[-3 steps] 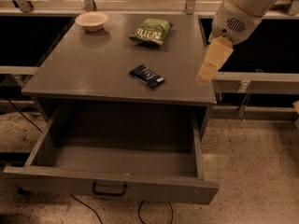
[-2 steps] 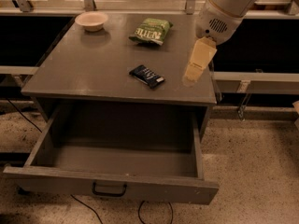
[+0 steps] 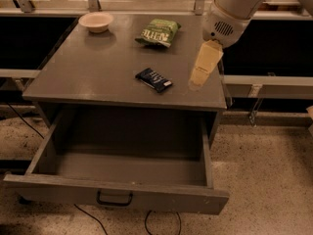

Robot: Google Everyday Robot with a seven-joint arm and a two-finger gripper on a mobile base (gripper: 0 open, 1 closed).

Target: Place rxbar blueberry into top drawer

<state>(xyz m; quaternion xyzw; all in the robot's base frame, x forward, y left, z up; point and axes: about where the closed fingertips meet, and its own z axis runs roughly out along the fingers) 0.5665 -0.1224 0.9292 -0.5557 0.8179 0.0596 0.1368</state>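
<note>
The rxbar blueberry, a small dark navy bar with white lettering, lies flat on the grey cabinet top, near its front middle. The top drawer below stands pulled out wide, and its inside looks bare. Its dark handle sits on the front panel. My gripper, cream-coloured below a white wrist, hangs over the right part of the cabinet top. It is to the right of the bar and apart from it, holding nothing that I can see.
A green chip bag lies at the back middle of the cabinet top. A small pale bowl stands at the back left. Metal rails run behind and beside the cabinet. Cables lie on the speckled floor under the drawer front.
My gripper has moved left, from past the cabinet's right edge to over the top, closer to the bar. The bar and the drawer have not moved.
</note>
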